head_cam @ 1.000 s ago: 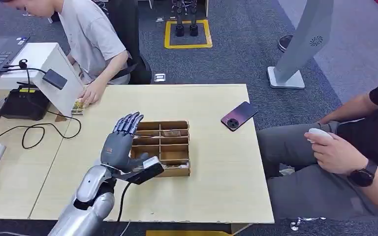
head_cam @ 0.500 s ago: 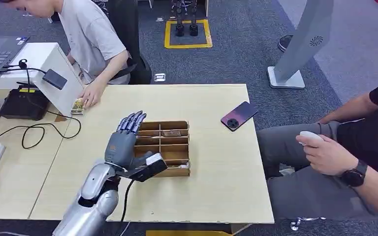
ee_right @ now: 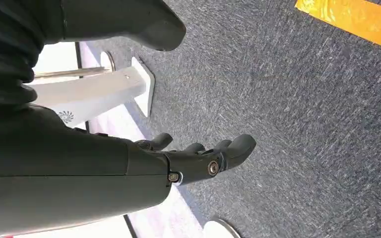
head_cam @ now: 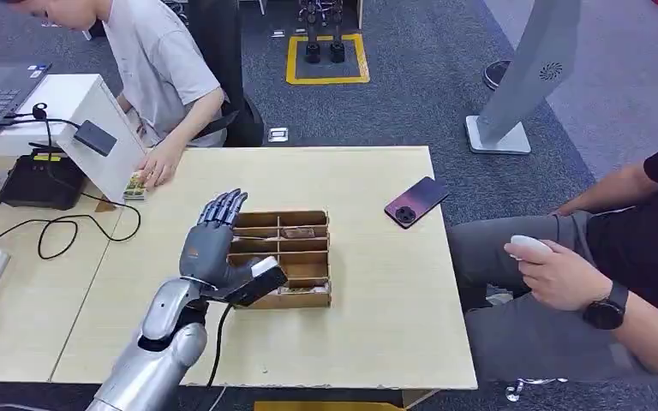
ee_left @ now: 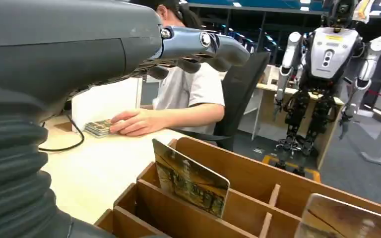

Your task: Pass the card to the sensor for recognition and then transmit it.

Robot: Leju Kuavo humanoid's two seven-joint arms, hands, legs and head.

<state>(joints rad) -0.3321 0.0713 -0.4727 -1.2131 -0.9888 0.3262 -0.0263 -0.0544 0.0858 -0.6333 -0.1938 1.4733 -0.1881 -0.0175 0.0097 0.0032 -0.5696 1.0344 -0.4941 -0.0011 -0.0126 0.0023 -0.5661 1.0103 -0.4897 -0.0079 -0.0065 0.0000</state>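
My left hand (head_cam: 210, 244) hovers open, fingers spread, over the left edge of the wooden divider box (head_cam: 308, 296), holding nothing. In the left wrist view its fingers (ee_left: 198, 44) hang above the box (ee_left: 243, 173), where a picture card (ee_left: 191, 179) stands upright in a slot and a second card (ee_left: 347, 222) leans in a neighbouring slot. One card (head_cam: 296, 231) shows in the box's second row from the head view. A small black sensor (head_cam: 96, 137) sits on the slanted white stand at the table's far left. My right hand (ee_right: 198, 158) hangs over the carpet, fingers loosely apart, empty.
A person at the far left rests a hand on a card stack (head_cam: 137, 184) beside the white stand. A phone (head_cam: 416, 201) lies right of the box. A seated person at right holds a white mouse (head_cam: 527, 247). Cables (head_cam: 68, 227) and a black device (head_cam: 38, 180) lie at left.
My left hand has shifted slightly forward over the box's left edge, still open. The seated person's hand with the white mouse has drifted left and down.
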